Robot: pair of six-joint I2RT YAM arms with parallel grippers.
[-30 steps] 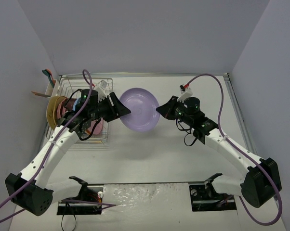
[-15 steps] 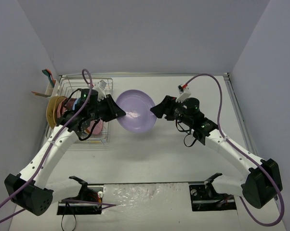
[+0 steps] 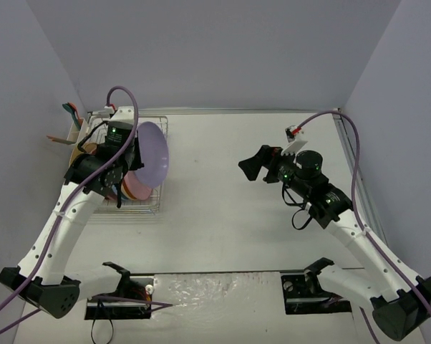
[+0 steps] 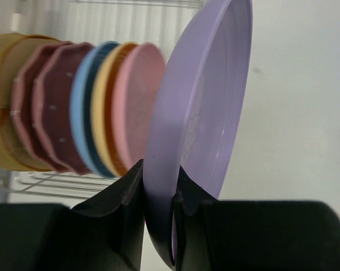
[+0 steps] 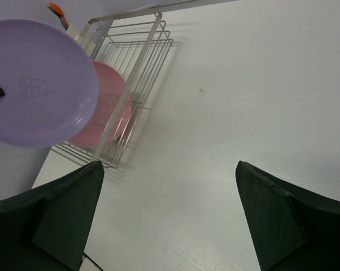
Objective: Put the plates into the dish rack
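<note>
Lilac plate (image 4: 209,101), on edge at the dish rack (image 5: 147,45), firm in left gripper (image 4: 158,175); right gripper (image 5: 168,165) agape, empty

Lilac plate (image 4: 204,101) on edge, beside upright plates (image 4: 57,107) standing in wire rack (image 3: 140,203)

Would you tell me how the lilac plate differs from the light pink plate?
The lilac plate is clamped at its rim by the left gripper, while the light pink plate stands unheld in the dish rack. The first is lilac, the second pink. Both stand on edge.
</note>
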